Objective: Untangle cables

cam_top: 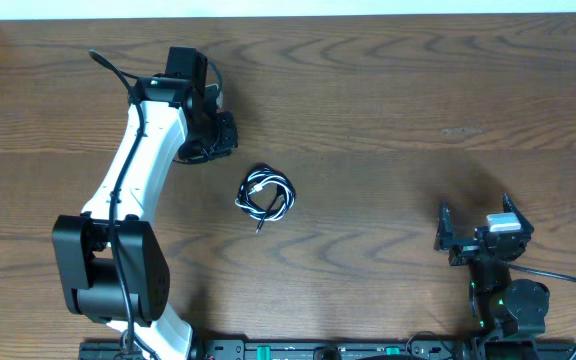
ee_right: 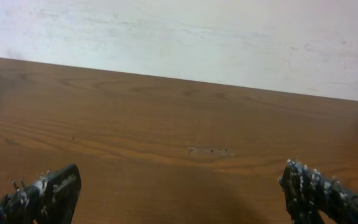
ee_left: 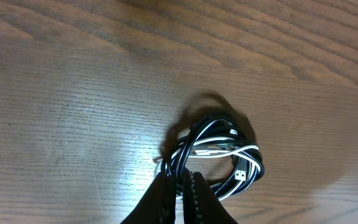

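The cables (cam_top: 266,193) lie in one coiled bundle at the middle of the wooden table, a white cord wound together with black ones. In the left wrist view the cables (ee_left: 219,152) sit just ahead of the fingertips, with a small plug end showing at the lower right of the coil. My left gripper (cam_top: 214,134) is up and to the left of the bundle, apart from it, and its fingers (ee_left: 180,186) are shut and empty. My right gripper (cam_top: 476,218) is far off at the lower right, and its fingers (ee_right: 179,199) are open wide with nothing between them.
The left arm's white links (cam_top: 138,150) stretch from its base (cam_top: 108,270) at the lower left. A pale wall (ee_right: 179,37) runs behind the table's far edge. A small scuff (cam_top: 463,131) marks the wood at the right.
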`<state>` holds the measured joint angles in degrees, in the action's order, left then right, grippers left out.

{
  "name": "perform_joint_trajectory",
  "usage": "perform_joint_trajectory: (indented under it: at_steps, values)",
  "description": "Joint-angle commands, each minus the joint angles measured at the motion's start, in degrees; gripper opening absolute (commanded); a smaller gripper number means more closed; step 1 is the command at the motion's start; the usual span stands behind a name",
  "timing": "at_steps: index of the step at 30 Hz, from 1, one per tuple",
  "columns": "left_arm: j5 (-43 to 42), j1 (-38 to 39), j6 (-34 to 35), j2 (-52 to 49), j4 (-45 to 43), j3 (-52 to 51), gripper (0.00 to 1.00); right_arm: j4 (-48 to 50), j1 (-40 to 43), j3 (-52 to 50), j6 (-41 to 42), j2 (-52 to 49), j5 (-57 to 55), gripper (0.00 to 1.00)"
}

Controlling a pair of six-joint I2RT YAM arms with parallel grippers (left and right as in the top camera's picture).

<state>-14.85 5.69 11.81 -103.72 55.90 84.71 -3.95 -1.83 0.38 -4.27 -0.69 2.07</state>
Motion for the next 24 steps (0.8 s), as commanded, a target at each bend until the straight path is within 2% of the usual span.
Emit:
perform_joint_trajectory:
  at_steps: [1,13,14,24]
  values:
    - [0.59,0.13,-0.09,-0.44,0.02,-0.15,0.11,-0.24,0.24,-0.07,-0.7,0.31,-0.37,0.99]
    - [0.59,0.13,-0.09,-0.44,-0.17,-0.15,0.17,-0.24,0.24,-0.07,-0.7,0.31,-0.37,0.99]
    - [0.59,0.13,-0.09,-0.44,-0.17,-0.15,0.22,-0.24,0.24,-0.07,-0.7,0.31,-0.37,0.99]
    - [0.59,0.13,-0.09,-0.44,-0.37,-0.15,0.39,-0.24,0.24,-0.07,-0.7,0.31,-0.37,0.99]
